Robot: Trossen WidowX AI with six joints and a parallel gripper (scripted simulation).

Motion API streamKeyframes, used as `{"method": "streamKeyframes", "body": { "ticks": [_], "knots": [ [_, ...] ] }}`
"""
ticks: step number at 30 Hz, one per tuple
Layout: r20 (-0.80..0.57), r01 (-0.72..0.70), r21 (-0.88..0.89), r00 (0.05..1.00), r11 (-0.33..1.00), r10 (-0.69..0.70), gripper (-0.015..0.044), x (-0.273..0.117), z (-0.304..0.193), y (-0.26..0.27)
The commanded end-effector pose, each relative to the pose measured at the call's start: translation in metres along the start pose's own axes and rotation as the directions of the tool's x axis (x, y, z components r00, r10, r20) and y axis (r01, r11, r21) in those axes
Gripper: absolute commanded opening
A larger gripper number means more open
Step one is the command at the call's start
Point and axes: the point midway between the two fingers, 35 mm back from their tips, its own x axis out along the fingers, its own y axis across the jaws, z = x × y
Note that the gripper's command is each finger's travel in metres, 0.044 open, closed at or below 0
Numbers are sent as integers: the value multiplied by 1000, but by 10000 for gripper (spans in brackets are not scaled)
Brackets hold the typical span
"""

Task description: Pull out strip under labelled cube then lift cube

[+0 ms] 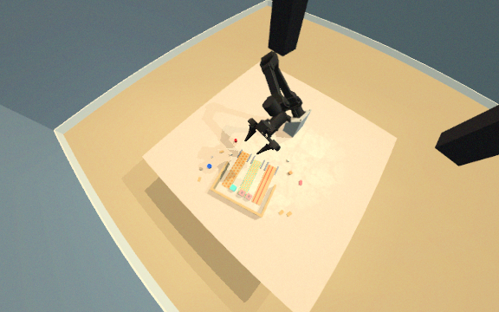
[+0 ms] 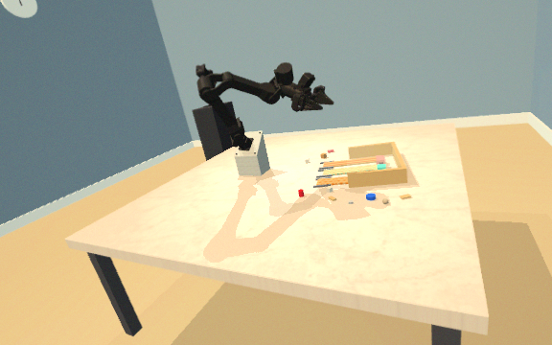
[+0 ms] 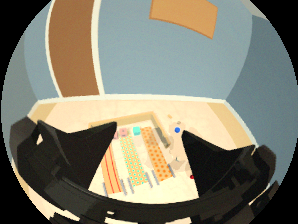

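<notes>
Hovering high above the worktop (image 2: 276, 249), the end effector (image 2: 315, 100) is spread wide with nothing between its fingers, well clear of everything below it. Beneath and ahead of it sits a shallow wooden tray (image 1: 260, 211) holding three patterned strips side by side: an orange dotted strip (image 1: 236, 168), a pale green strip (image 1: 250, 172) and an orange striped strip (image 1: 264, 184), each with dark tabs poking out of the tray's open end toward the arm. Three cubes rest at the far end of the strips: a teal cube (image 1: 233, 187) on the dotted strip and two pink cubes (image 1: 245, 195) beside it, seemingly on the green strip; any label is too small to read. Loose clutter is scattered around the tray: a small red block (image 2: 300, 193), a blue disc (image 2: 371, 196), a pink piece (image 1: 300, 182) and several tan bits (image 1: 285, 212). None of it lies between the end effector and the strip tabs.
</notes>
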Motion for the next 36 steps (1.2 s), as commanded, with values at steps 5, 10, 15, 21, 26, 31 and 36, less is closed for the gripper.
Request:
{"method": "streamKeyframes", "body": {
  "ticks": [5, 10, 15, 21, 26, 31, 36],
  "knots": [
    [-167, -161, -91, 975, 983, 144, 400, -48, -99, 15],
    [-167, -161, -91, 975, 983, 144, 400, -48, -99, 15],
    [-167, -161, -91, 975, 983, 144, 400, -48, -99, 15],
    [-259, -177, -126, 956, 976, 140, 295, -30, -99, 21],
    [-443, -219, -180, 889, 959, 120, 164, 5, -106, 28],
    [-617, -270, -211, 782, 940, 86, 32, 36, -119, 27],
    [-770, -325, -218, 637, 920, 42, 0, 60, -137, 19]
  ]
}}
